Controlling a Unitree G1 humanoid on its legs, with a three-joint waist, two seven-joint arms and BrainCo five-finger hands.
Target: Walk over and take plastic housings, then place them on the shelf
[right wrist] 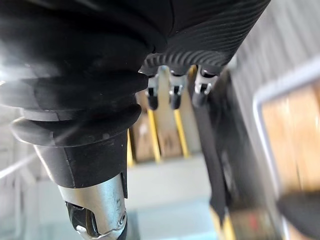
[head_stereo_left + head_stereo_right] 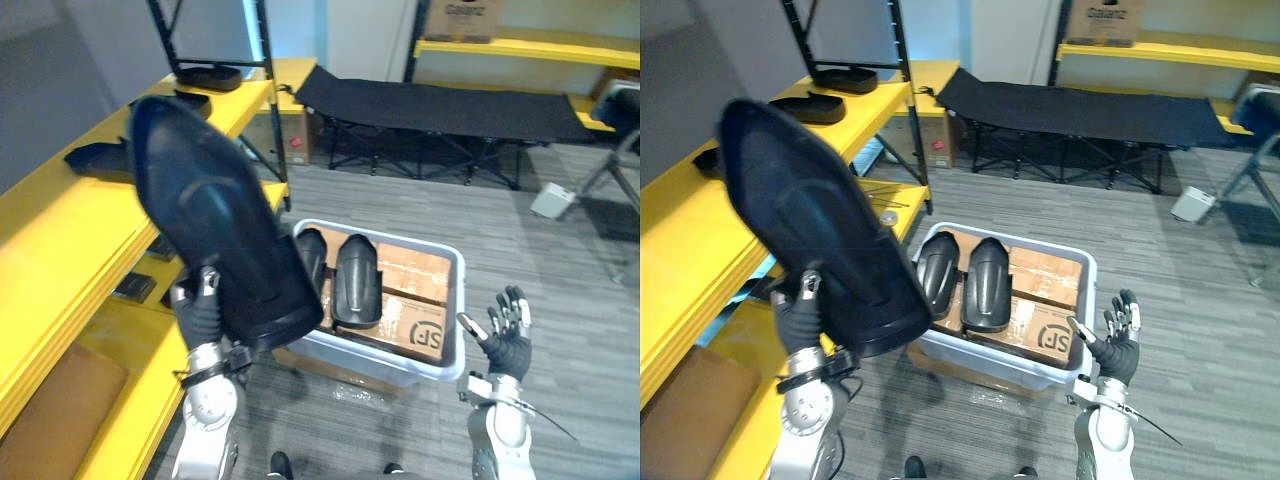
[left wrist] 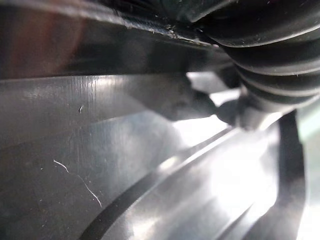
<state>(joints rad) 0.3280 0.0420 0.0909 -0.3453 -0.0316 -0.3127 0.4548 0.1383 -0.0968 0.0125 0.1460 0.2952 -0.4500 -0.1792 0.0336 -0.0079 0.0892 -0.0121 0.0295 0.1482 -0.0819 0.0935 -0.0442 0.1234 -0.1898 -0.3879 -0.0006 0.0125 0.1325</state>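
Clamped the left hand [image 2: 197, 310] on the lower end of a big black housing [image 2: 215, 230], thumb on the near face and fingers tucked behind it (judged a grasp from the thumb and from the way the piece stood clear of everything else). Held that housing aloft and tilted, top end leaning toward the yellow shelf [image 2: 60, 235], bottom end near one corner of the pale bin [image 2: 461, 310]. Had the right hand [image 2: 508, 340] relaxed, spread and empty, just beside the bin's other near corner. Showed two more housings [image 2: 355, 280] lying side by side in the bin on cardboard boxes, and shelved housings [image 2: 205, 73] already flat along the upper board. Probably called for swinging the long piece sideways over the shelf edge before lowering, levelled so the far end struck neither the board nor the black upright post [image 2: 264, 100] first. Looked wise to aim for the bare yellow stretch near the parked ones, and to loosen only once flat.
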